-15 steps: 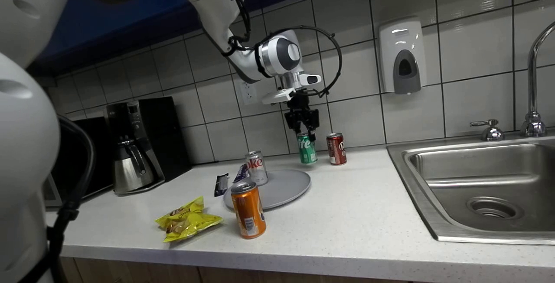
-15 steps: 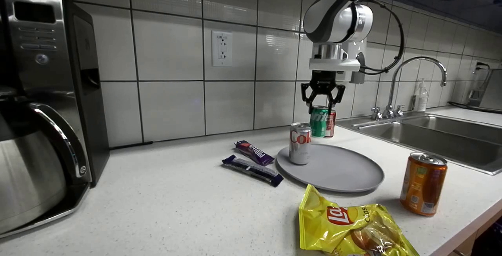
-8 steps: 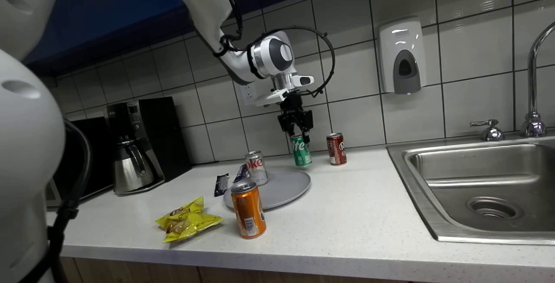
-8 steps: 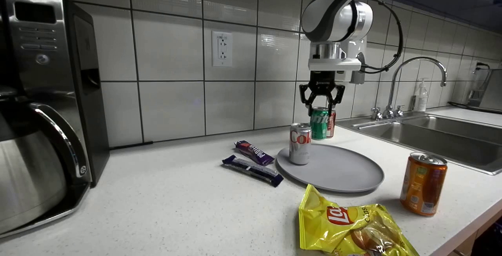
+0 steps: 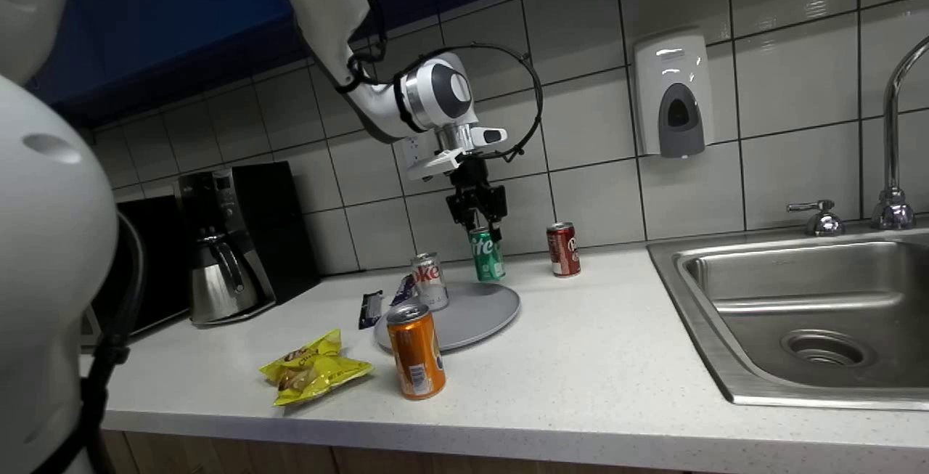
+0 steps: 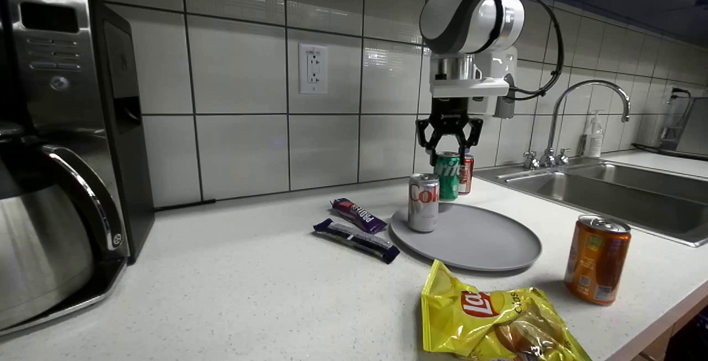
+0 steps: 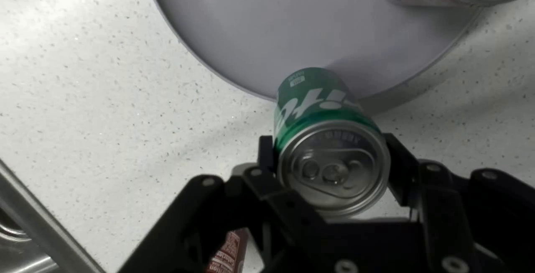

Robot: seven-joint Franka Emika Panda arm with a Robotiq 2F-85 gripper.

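We see the gripper clamped on the green Sprite can, with one finger at each side near the top. The can is upright, and in the wrist view its lower end covers a part of the rim of the grey plate; if it touches the plate, we cannot tell. A silver Coke can stands on this plate. In both exterior views we notice on the counter an orange can, a yellow chips bag and two wrapped bars.
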